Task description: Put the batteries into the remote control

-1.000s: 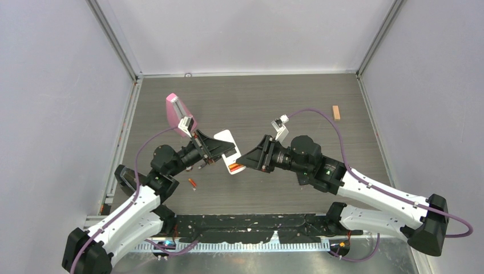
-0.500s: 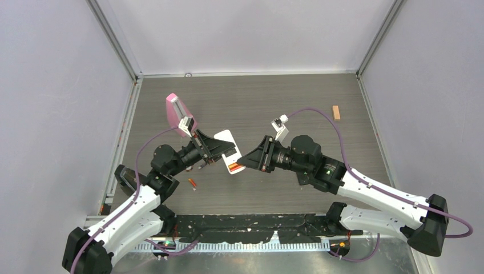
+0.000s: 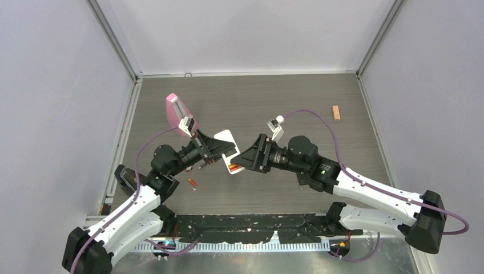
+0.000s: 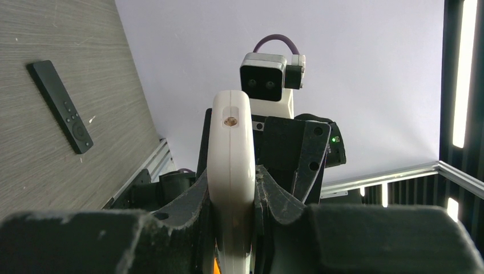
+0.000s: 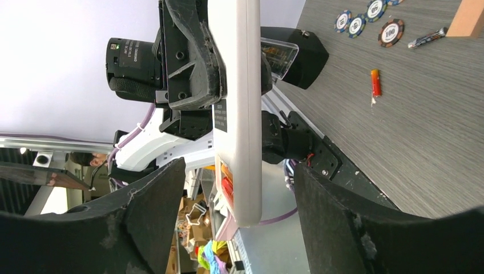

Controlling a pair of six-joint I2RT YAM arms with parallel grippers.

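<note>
Batteries (image 5: 226,186) show orange-red in the open bay of the white remote control (image 5: 237,85), while a spare battery (image 5: 375,83) lies on the table (image 5: 434,142), well apart. Our left gripper (image 4: 231,197) clamps the remote by its sides, lifted level so the bay faces up. Our right gripper (image 5: 240,194) spreads its fingers wide on either side of the remote's end without touching it, placed, we judge, to press the cells home.
</note>
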